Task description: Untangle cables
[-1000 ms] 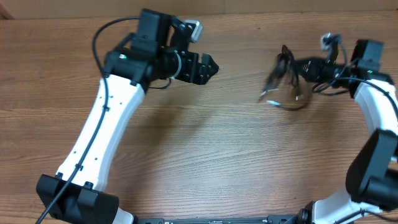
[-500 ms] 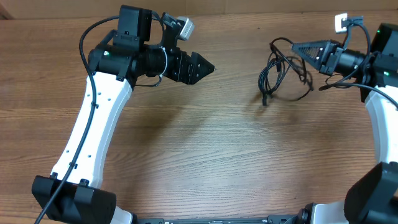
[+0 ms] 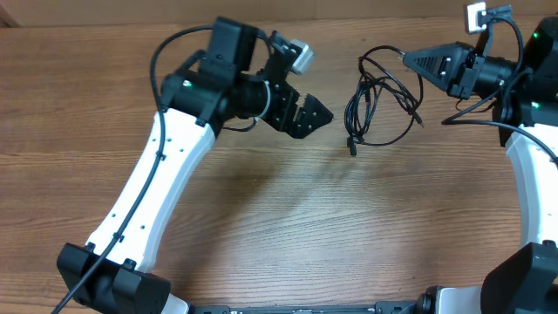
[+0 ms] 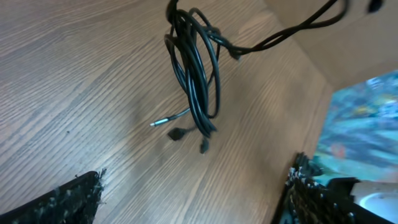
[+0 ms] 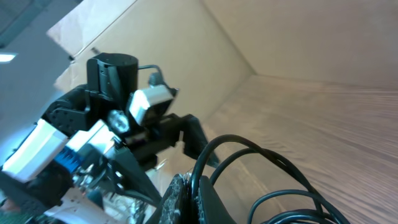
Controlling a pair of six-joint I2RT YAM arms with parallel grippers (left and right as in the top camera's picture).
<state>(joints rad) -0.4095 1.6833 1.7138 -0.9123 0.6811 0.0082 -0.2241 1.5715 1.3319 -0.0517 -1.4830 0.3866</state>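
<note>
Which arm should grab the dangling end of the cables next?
Left. The left gripper is open, empty and faces the hanging cables, loose plug ends in its wrist view. The right gripper is shut on their top.

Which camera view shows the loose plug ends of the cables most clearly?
The left wrist view: the cables hang mid-frame, plug ends clear against the table. Overhead shows the whole bundle, but the ends are tiny. The right wrist view shows only loops at the right gripper.
</note>
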